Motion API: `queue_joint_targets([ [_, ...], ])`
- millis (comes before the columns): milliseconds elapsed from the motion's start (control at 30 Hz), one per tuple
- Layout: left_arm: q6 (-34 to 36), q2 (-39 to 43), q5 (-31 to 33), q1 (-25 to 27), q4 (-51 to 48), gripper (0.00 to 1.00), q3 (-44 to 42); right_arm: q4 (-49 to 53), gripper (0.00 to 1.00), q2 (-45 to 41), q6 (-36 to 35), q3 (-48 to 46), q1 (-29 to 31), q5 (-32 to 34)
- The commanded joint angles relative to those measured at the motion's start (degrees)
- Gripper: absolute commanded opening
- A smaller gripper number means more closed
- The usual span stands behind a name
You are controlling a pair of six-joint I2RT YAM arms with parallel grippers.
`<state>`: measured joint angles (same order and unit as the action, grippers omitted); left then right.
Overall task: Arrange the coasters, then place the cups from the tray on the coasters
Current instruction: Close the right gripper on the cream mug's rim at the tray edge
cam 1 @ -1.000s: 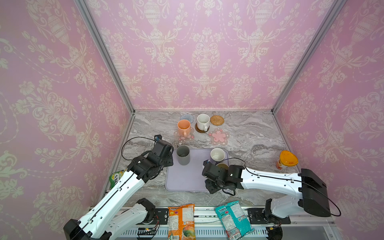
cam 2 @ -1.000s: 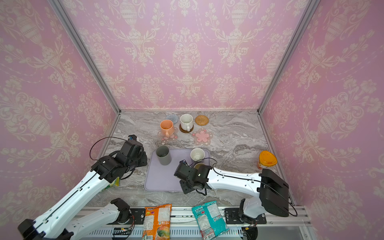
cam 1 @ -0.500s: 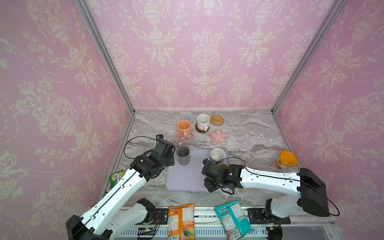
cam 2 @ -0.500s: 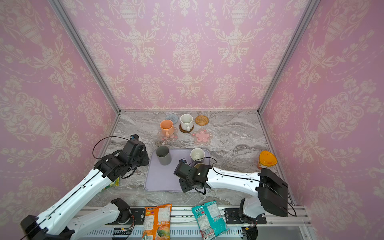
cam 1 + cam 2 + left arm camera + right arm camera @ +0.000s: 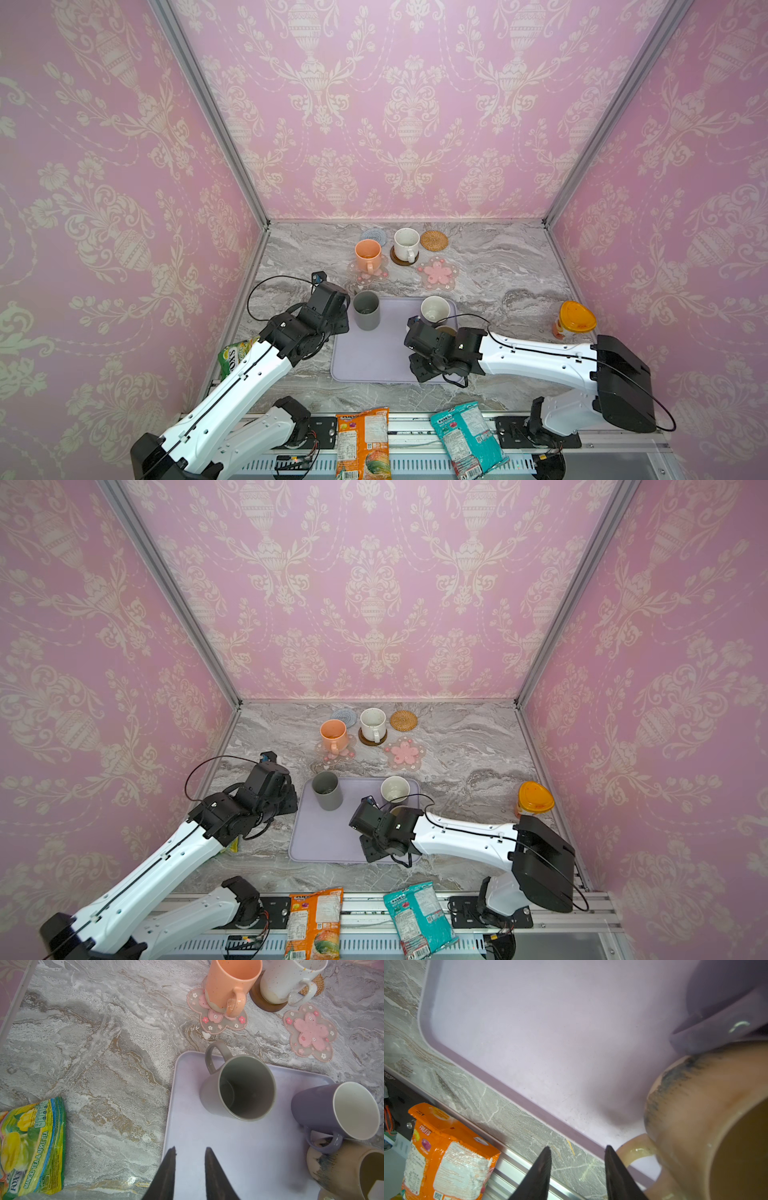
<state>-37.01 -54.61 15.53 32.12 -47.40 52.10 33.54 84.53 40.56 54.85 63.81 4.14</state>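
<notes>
Tray (image 5: 228, 1153) holds grey cup (image 5: 239, 1088), lavender cup (image 5: 311, 1109), beige cup (image 5: 336, 1167). Left gripper (image 5: 190, 1149) at tray edge, jaws slightly parted, empty. Right gripper (image 5: 577, 1148) beside beige cup's handle, jaws parted, empty.

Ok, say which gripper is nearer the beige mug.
Right. The right gripper hangs beside the handle of the beige mug; the left gripper is at the opposite edge of the tray, near the grey mug.

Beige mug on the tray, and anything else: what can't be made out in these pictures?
- beige mug: top views, nearly all hidden under the right arm; both wrist views, cut off by the frame edge.
- lavender mug: right wrist view, blurred and cut off.
- grey-blue coaster: top views, part hidden behind the peach mug.
- brown coaster: top views, mostly covered by the white mug.
</notes>
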Motion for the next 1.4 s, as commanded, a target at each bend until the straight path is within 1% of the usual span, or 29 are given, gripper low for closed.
queue_joint_targets([
  [0, -1.18, 0.64, -0.17, 0.31, 0.47, 0.28, -1.05, 3.89, 0.44, -0.94, 0.62, -1.28, -0.44, 1.86],
  [267, -1.39, 1.34, -0.06, 0.3, 0.45, 0.28, -1.29, 7.06, 0.46, -4.52, 0.29, -3.37, -1.04, 4.92],
  [667, -2.1, 1.35, -0.33, 0.53, 0.43, 0.28, -1.4, 7.9, 0.46, -9.11, 0.7, -6.62, -2.77, 5.68],
  [900, -2.46, 0.78, -0.56, 0.8, 1.05, 0.28, -1.38, 10.37, 0.47, -13.23, 1.27, -8.12, -4.06, 7.77],
  [1100, -2.48, -0.19, -1.03, 1.24, 1.48, 0.28, -1.3, 11.41, 0.48, -15.87, 1.2, -8.57, -4.86, 7.45],
  [1267, -2.5, -0.07, -0.96, 1.54, 1.08, 0.28, -1.3, 15.78, 0.48, -19.43, 0.92, -6.78, -4.89, 9.89],
  [1367, -2.62, 0.29, -0.77, 1.51, 1.08, 0.28, -1.38, 17.9, 0.51, -23.04, 1.7, -6.53, -5.08, 12.81],
])
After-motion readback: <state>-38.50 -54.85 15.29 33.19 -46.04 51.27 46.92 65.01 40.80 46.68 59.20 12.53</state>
